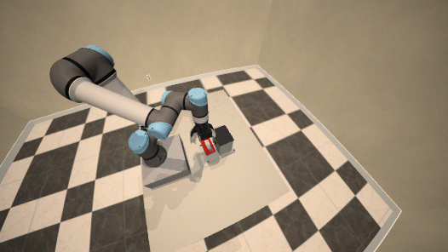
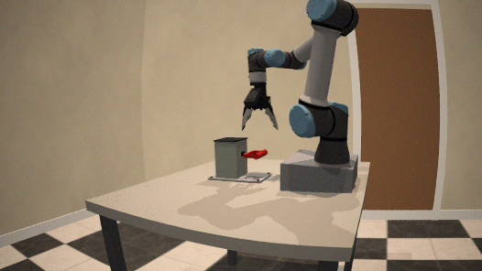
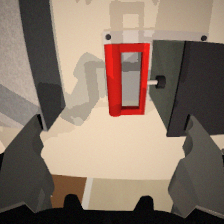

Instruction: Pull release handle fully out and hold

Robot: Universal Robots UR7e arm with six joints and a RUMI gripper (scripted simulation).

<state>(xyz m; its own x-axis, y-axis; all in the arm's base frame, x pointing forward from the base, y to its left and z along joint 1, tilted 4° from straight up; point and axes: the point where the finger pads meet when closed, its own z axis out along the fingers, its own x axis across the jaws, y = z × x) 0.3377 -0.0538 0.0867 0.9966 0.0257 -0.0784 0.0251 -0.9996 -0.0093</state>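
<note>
The red release handle (image 3: 125, 80) is a rectangular loop on a short rod that sticks out of a dark grey box (image 3: 185, 85). In the side view the handle (image 2: 256, 154) points toward the arm's base, beside the box (image 2: 230, 157). My gripper (image 2: 259, 120) hangs open and empty in the air above the handle, fingers pointing down, touching nothing. From above, the gripper (image 1: 202, 133) sits just over the handle (image 1: 205, 147) and next to the box (image 1: 224, 140). In the wrist view the two fingers frame the handle from either side.
The box stands on a thin metal baseplate (image 2: 240, 178) on the beige table (image 2: 238, 206). The arm's grey pedestal (image 2: 319, 176) is close beside the handle. A brown door (image 2: 396, 105) is behind the table.
</note>
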